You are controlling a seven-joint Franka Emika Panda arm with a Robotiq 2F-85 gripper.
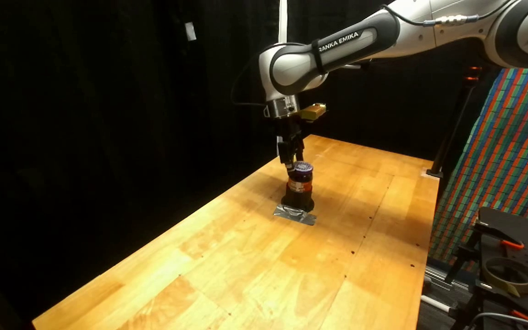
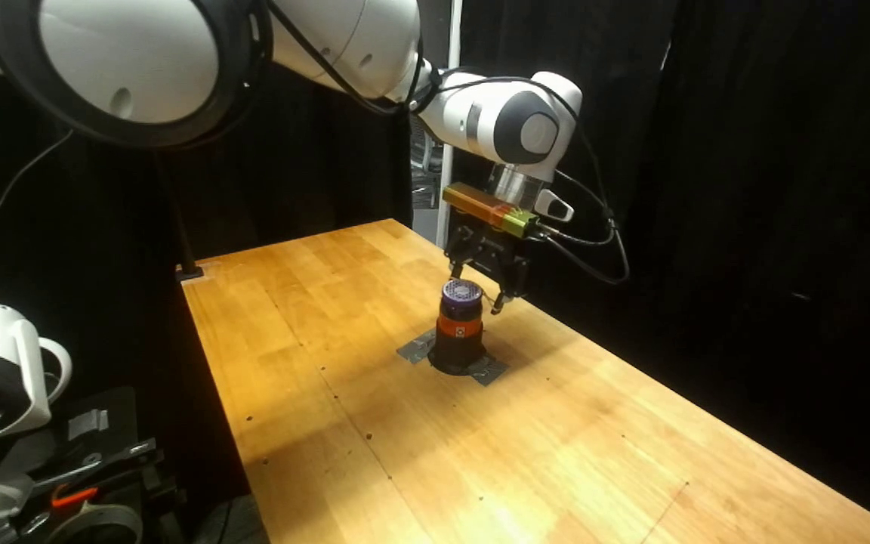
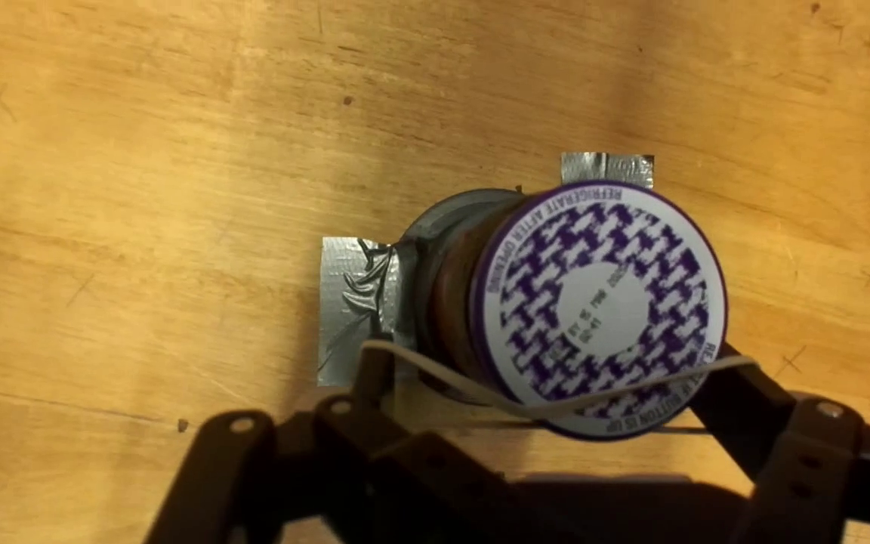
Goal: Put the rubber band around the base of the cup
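The cup is a dark jar (image 1: 299,185) with a purple and white lid and an orange label. It stands upright in a black base on the wooden table, and also shows in an exterior view (image 2: 460,327) and the wrist view (image 3: 605,310). My gripper (image 2: 478,290) is open, its fingers spread at lid height beside the cup. The tan rubber band (image 3: 536,411) is stretched between both fingertips in the wrist view. One strand bends across the lid's edge. The other strand passes behind the lid, partly hidden. I cannot tell whether the band touches the lid.
Silver tape (image 1: 294,214) holds the black base (image 2: 456,355) to the wooden table (image 1: 264,270). A black post (image 1: 438,167) stands at a table corner. A side cart with a tape roll (image 1: 509,274) is beyond the table edge.
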